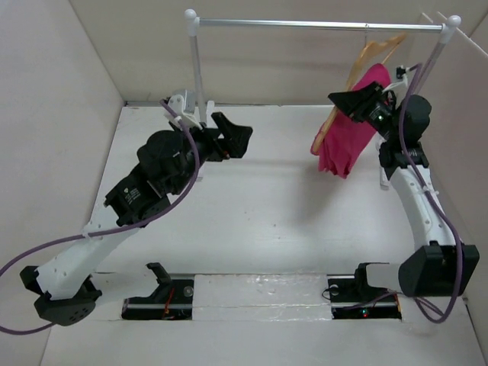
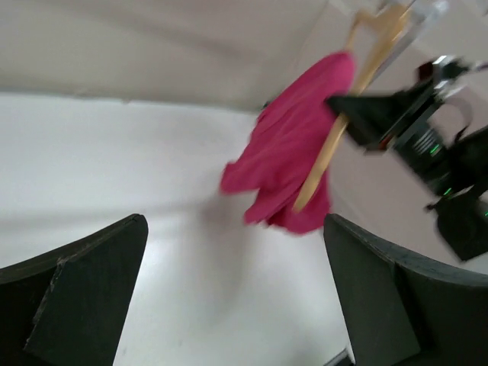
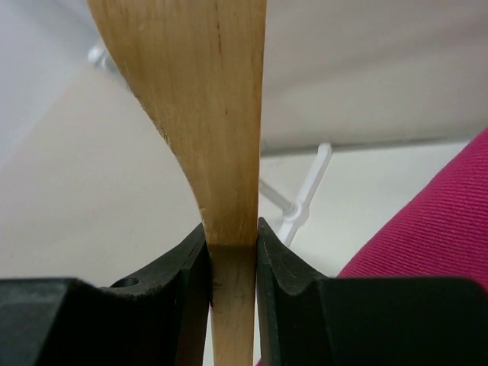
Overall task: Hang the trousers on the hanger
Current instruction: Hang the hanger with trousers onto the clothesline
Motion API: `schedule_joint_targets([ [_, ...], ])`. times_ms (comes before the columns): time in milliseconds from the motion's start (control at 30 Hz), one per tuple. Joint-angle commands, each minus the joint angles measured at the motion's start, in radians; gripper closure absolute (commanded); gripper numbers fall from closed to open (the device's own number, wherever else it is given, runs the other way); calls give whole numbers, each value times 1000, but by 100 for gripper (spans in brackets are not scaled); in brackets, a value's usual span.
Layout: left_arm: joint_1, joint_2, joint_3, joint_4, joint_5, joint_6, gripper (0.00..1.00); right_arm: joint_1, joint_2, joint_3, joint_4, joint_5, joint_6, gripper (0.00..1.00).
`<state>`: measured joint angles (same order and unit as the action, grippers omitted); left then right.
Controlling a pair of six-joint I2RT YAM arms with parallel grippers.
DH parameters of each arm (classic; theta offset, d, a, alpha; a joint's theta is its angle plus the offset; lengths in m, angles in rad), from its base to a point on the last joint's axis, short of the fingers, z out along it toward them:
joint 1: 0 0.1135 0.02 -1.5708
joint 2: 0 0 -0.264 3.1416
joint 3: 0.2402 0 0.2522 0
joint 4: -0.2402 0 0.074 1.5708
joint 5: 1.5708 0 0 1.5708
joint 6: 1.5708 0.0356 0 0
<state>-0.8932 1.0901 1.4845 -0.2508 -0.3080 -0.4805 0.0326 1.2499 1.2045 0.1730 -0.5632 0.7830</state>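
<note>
The magenta trousers [image 1: 349, 133] hang folded over the tan wooden hanger [image 1: 379, 52], whose hook sits on the silver rail at the upper right. My right gripper [image 1: 357, 101] is shut on the hanger's arm; in the right wrist view both jaws press the wood [image 3: 231, 114], with pink cloth [image 3: 435, 229] beside it. My left gripper [image 1: 238, 137] is open and empty, well to the left of the garment. In the left wrist view the trousers [image 2: 293, 152] and the hanger [image 2: 335, 141] hang beyond the wide-apart fingers [image 2: 84, 290].
A silver rail [image 1: 320, 24] on white posts [image 1: 197, 65] spans the back of the table. Beige walls close in on the left, back and right. Two black fixtures [image 1: 164, 293] sit at the near edge by the arm bases.
</note>
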Motion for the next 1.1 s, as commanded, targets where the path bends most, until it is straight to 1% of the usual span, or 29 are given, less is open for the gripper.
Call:
schedule_joint_targets([
  [0,11,-45,-166,-27,-3,-61,3,-72,68,107,357,-108,90,100],
  [33,11,-59,-200,-30,-2,-82,3,-83,89,110,443,-113,151,100],
  [67,11,-73,-267,-37,7,-96,3,-97,121,115,471,-107,172,100],
  [133,11,-104,-326,-44,20,-116,3,-111,154,153,502,-104,205,100],
  [167,11,-111,-383,-48,21,-134,3,-123,169,168,505,-104,209,100],
  [267,11,-137,-456,-64,14,-158,4,-135,232,208,560,-101,263,100],
  [367,11,-153,-486,-67,3,-173,5,-160,290,240,599,-104,301,100],
  [467,11,-159,-494,-68,-5,-181,6,-180,332,247,579,-102,302,100],
  [500,11,-157,-492,-68,-11,-182,1,-180,342,242,573,-107,297,100],
  [600,11,-156,-491,-84,-17,-193,1,-189,352,175,591,-104,302,100],
  [667,11,-157,-494,-85,-19,-204,1,-198,347,141,559,-101,276,100],
  [733,11,-157,-487,-85,-22,-205,1,-211,356,136,546,-139,259,87],
  [767,11,-150,-478,-96,-29,-210,1,-229,350,127,518,-148,224,60],
  [800,11,-150,-478,-96,-29,-210,1,-229,350,127,517,-158,223,60],
  [833,11,-147,-463,-102,-29,-208,1,-246,344,132,491,-170,204,53],
  [867,11,-135,-454,-107,-31,-207,1,-255,341,154,464,-182,178,40],
  [900,11,-130,-443,-116,-31,-202,1,-266,339,171,388,-213,114,38],
  [967,11,-110,-402,-123,-29,-187,1,-298,335,207,318,-243,58,36],
  [1000,11,-99,-385,-125,-31,-182,1,-309,333,242,256,-268,8,30],
  [1033,11,-93,-348,-133,-32,-176,1,-319,329,254,243,-276,-14,0],
  [1067,11,-75,-328,-137,-37,-165,1,-341,312,263,229,-283,-33,0],
])
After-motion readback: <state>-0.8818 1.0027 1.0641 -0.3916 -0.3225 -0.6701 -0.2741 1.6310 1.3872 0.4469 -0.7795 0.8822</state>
